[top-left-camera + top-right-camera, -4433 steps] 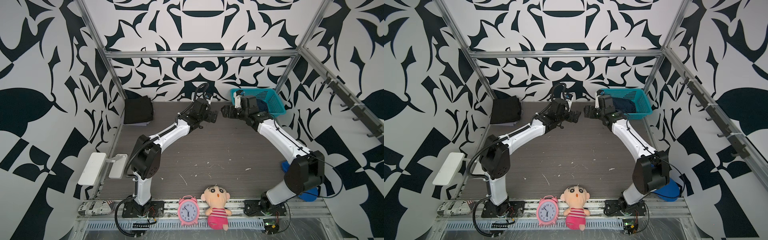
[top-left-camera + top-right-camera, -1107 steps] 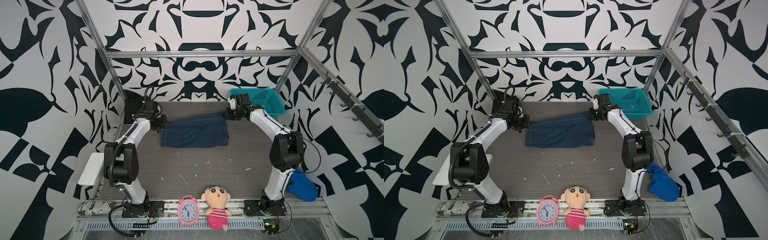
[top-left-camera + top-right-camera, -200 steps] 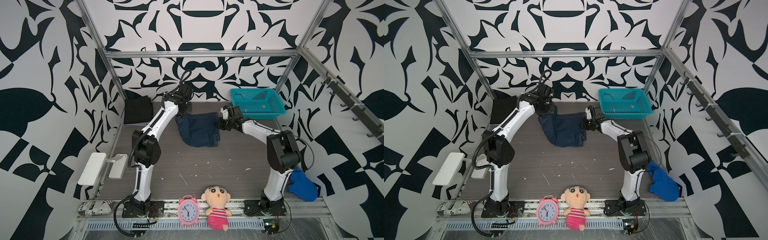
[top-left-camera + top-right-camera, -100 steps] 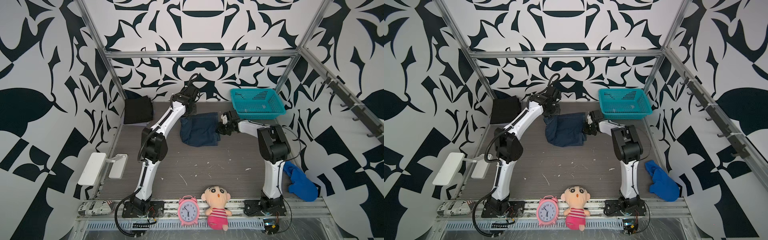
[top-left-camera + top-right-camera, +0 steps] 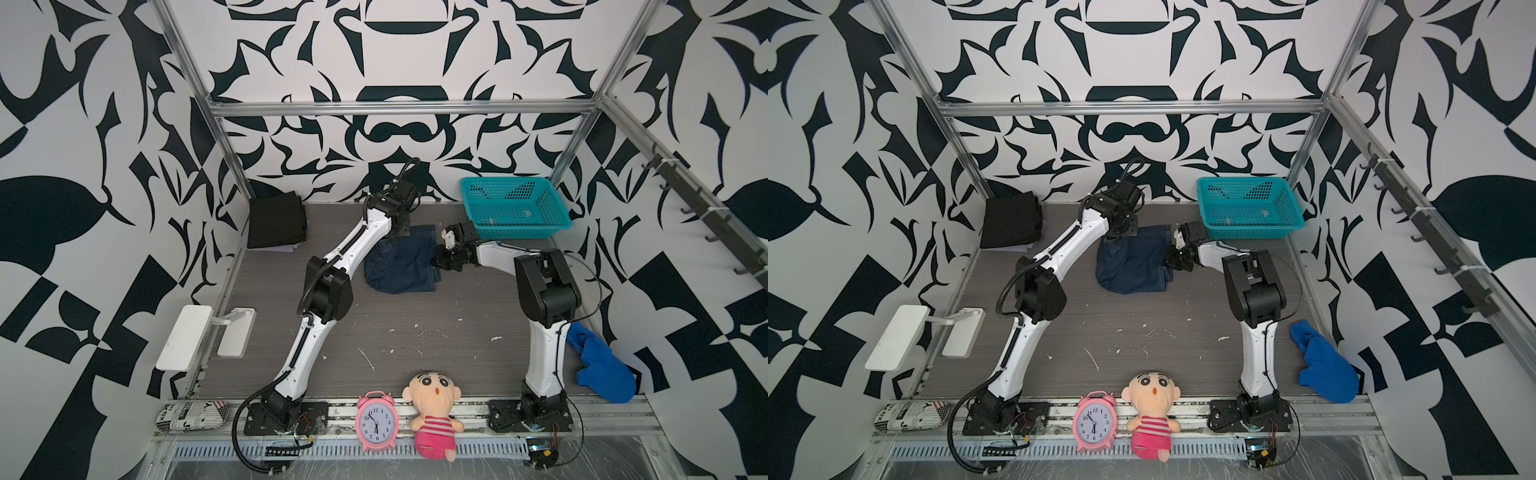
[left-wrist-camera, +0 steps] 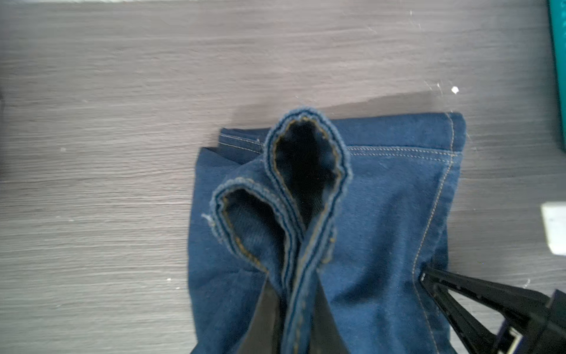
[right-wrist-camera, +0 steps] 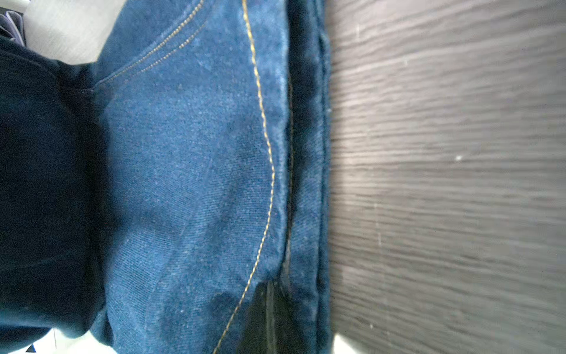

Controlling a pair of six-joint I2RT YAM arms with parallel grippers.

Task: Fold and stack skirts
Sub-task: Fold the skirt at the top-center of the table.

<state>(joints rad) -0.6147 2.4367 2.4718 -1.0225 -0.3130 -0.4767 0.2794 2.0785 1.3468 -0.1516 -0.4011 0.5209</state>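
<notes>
- My left gripper (image 6: 295, 294) is clamped on the looped hem layers of the dark blue denim skirt (image 5: 401, 266) with light stitching, holding them up off the cloth below.
- My right gripper (image 5: 440, 259) is closed too, pinching the same skirt at its side-seam edge, on the side nearest the basket.
- Change: a few seconds ago the skirt lay spread wide between my two grippers. I've since swept the left-hand edge across to the right-hand one. It now sits doubled, about half as wide, toward the back of the grey wood-grain table (image 5: 415, 332).
- Read: the first fold is essentially made but not laid down. The hem is bunched in my jaws, so the top layer needs setting flat before I let go.
- Stack: the folded plain black skirt (image 5: 276, 226) is in the far left corner, well apart from the denim. The pale lavender edge (image 5: 291, 248) peeking out beneath it looks like the lavender skirt.
- Containers: the teal plastic mesh basket (image 5: 519, 222) is at the far right, just behind my right gripper. No garment visible in it, only a couple of pale specks.
- The bright royal-blue cloth (image 5: 598, 365) lies crumpled beside my right arm's base and isn't part of the job.
</notes>
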